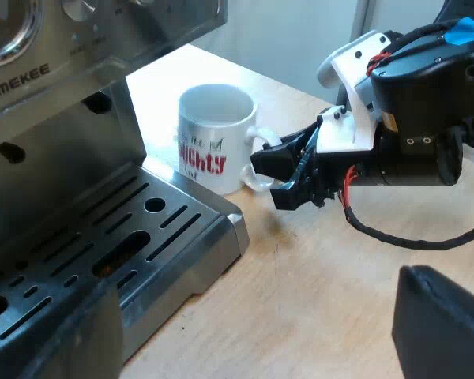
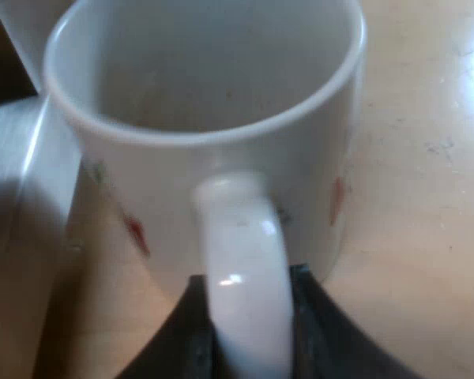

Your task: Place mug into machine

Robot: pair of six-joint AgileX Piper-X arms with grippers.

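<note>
A white mug (image 1: 213, 138) with red lettering stands upright on the wooden table, just beside the corner of the espresso machine's drip tray (image 1: 197, 237). My right gripper (image 1: 288, 178) reaches in at the mug's handle. Seen from the right wrist, the mug (image 2: 197, 95) is empty, and its handle (image 2: 245, 260) sits pinched between the two black fingers of my right gripper (image 2: 249, 292), one pressed to each side. My left gripper (image 1: 253, 347) hovers over the tray and table with its fingers (image 1: 442, 328) wide apart and nothing between them.
The espresso machine (image 1: 55, 95) rises over the slotted metal tray, with a gauge on its steel front. Its metal edge (image 2: 16, 181) lies close beside the mug. Bare wooden table (image 1: 324, 292) stretches under the right arm.
</note>
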